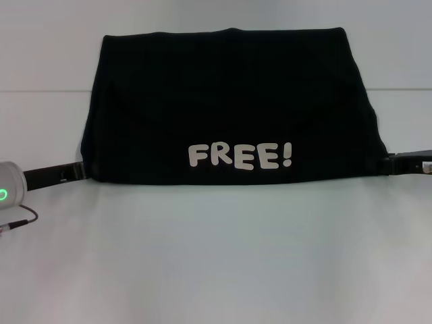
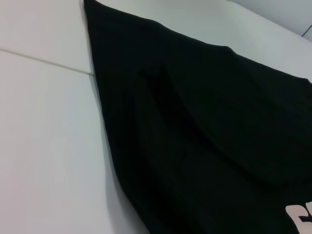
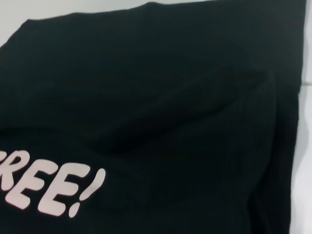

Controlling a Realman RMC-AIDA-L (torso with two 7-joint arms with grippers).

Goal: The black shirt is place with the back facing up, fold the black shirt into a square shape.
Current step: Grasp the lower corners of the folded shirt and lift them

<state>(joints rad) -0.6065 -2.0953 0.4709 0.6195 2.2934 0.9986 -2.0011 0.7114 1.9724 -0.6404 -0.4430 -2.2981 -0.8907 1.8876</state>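
The black shirt (image 1: 229, 101) lies folded over on the white table, wide and low, with a white "FREE!" print (image 1: 239, 156) showing near its front edge. My left gripper (image 1: 79, 171) reaches in flat along the table and meets the shirt's front left corner. My right gripper (image 1: 393, 164) meets the front right corner in the same way. Whether either one holds the cloth is hidden. The left wrist view shows the shirt (image 2: 204, 122) with a soft crease and its left edge. In the right wrist view the shirt (image 3: 170, 87) fills the picture, with the print (image 3: 48, 187) low in it.
The white table (image 1: 216, 256) stretches bare in front of the shirt. A seam line (image 1: 40, 91) crosses the table behind the shirt's sides. My left wrist housing with a green light (image 1: 7, 192) and a thin cable (image 1: 20, 221) sit at the left edge.
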